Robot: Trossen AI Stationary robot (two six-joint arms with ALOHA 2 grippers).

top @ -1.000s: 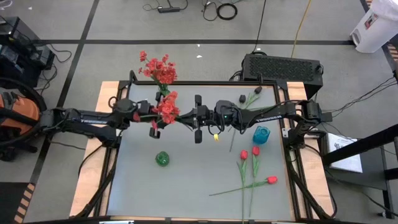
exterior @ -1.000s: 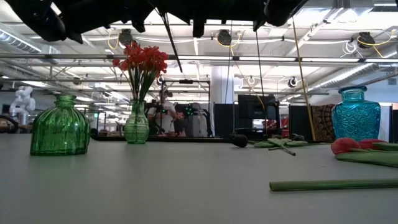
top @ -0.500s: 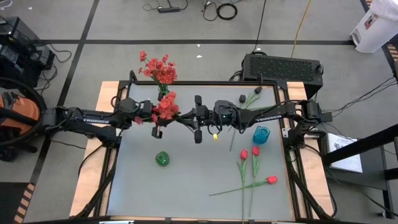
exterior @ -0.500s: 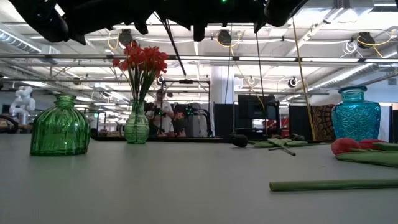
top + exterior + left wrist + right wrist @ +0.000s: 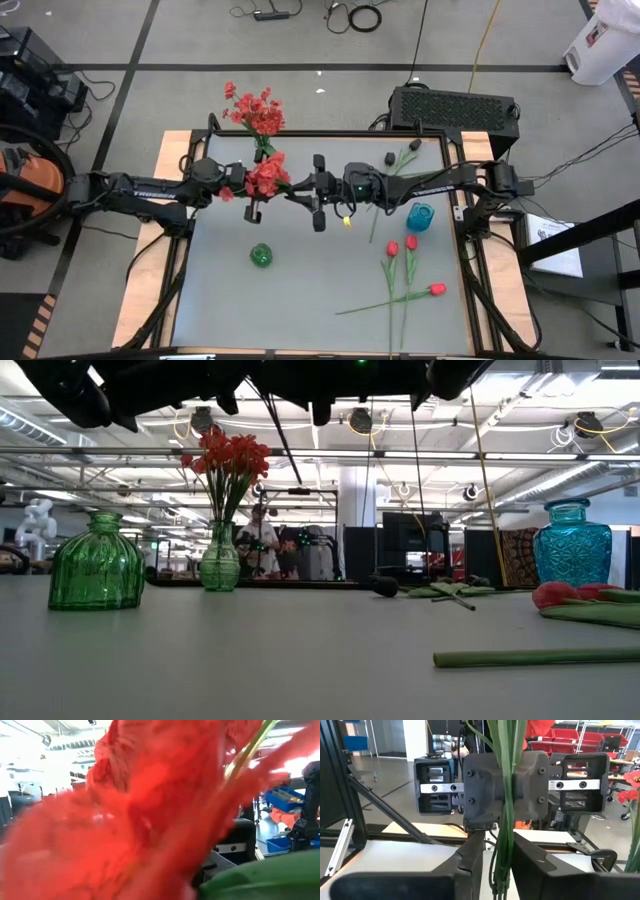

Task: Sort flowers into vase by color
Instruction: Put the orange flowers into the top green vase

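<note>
Above the table's middle, my two grippers meet head-on at one red clustered-blossom spray [image 5: 266, 177]. My left gripper [image 5: 274, 188] is shut on it, right beside the blossoms, which fill the left wrist view [image 5: 135, 815]. My right gripper [image 5: 498, 862] is open, with the spray's green stems [image 5: 503, 815] running between its fingers. A slim green vase [image 5: 220, 563] at the far left holds more red sprays [image 5: 256, 108]. Three red tulip-like buds [image 5: 403, 247] and the black-bloom flowers [image 5: 392, 158] lie flat on the table at the right. My left gripper pinches the spray's green stems [image 5: 504, 767] between its two fingers, just below the blossoms, coming level from the table's left. The spray is lifted clear of the table and is roughly upright. My right gripper: whether either finger still touches the stems, I cannot tell.
A round green vase [image 5: 261, 255] stands near the table's middle left, and a blue vase [image 5: 420, 216] at the right under my right arm. A long green stem [image 5: 530, 657] lies toward the near right edge. Beyond the far edge sits a black box [image 5: 455, 105].
The held spray's blossoms have shifted slightly toward the table's left. Both arms have kept their places above the table's middle.
</note>
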